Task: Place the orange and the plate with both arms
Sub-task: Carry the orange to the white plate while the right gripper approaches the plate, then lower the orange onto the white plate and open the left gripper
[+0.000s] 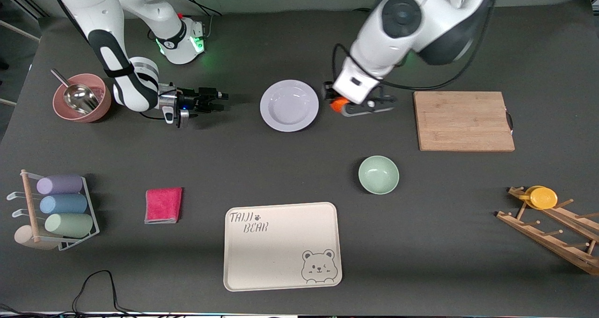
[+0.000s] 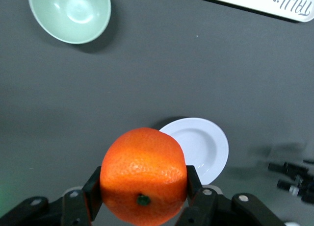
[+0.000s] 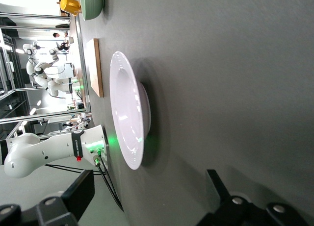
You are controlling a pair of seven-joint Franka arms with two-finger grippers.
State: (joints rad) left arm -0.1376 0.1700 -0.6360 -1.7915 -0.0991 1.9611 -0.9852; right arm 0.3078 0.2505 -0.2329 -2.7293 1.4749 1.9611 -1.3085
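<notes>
Bright orange [image 2: 143, 174] held aloft beside the plate [image 1: 289, 105]; plate pale lavender, glossy (apparently empty), flat on table.

Left gripper [image 1: 344, 106] clamping orange [image 1: 338, 104] beside plate [image 1: 289, 105]; right gripper [image 1: 220, 101] open.

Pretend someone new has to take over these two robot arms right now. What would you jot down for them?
Left gripper: shut on the orange, held up over the bare table between the plate and the cutting board.
Right gripper: open, holding nothing, low beside the plate on the side toward the right arm's end of the table.
Done: orange picked up.
Left: the plate still sits on the table, not gripped. Probably set the orange down on it next.
</notes>
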